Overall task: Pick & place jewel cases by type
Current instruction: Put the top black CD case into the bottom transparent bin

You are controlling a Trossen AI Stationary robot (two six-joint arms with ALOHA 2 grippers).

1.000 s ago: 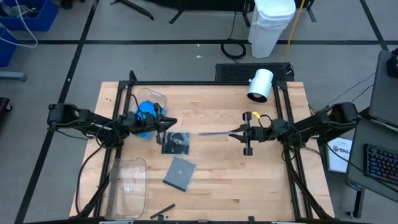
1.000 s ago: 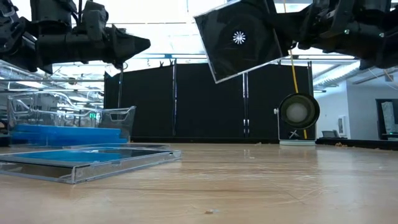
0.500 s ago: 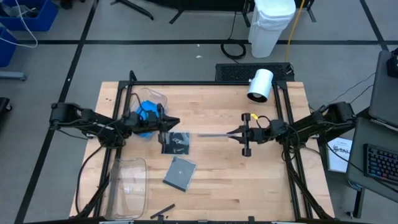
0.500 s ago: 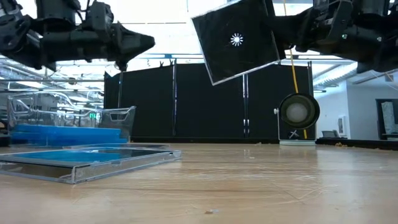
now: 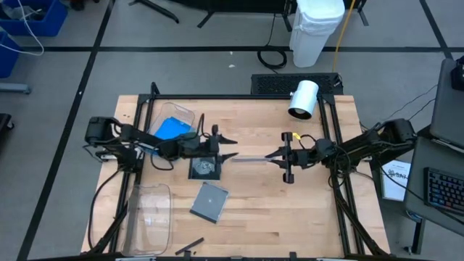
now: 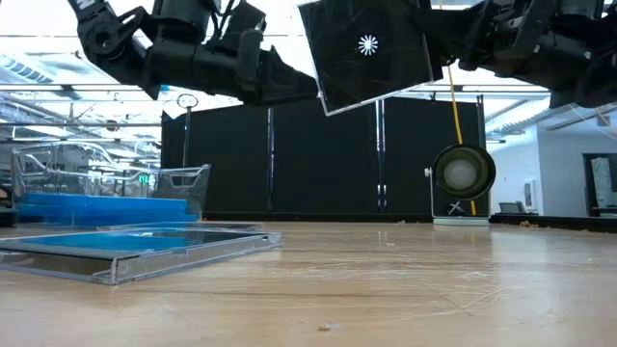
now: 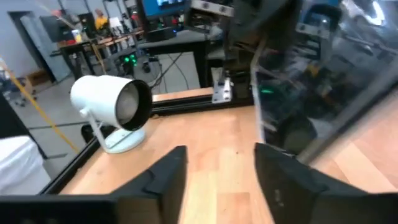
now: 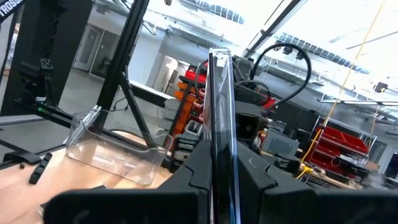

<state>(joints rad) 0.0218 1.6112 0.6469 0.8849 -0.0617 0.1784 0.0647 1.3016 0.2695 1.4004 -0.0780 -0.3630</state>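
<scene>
Grey jewel cases: two on table [image 5: 211, 200], one clamped in right gripper [image 5: 270, 155]; left gripper [image 5: 226, 148] released.

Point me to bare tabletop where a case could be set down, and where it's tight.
Free: the table's near-right stretch, below the right gripper and right of the grey case; also the strip between the lamp and the blue-filled bin. Crowded: centre-left, where the left gripper hangs over the disc case, with the empty bin nearby.
</scene>
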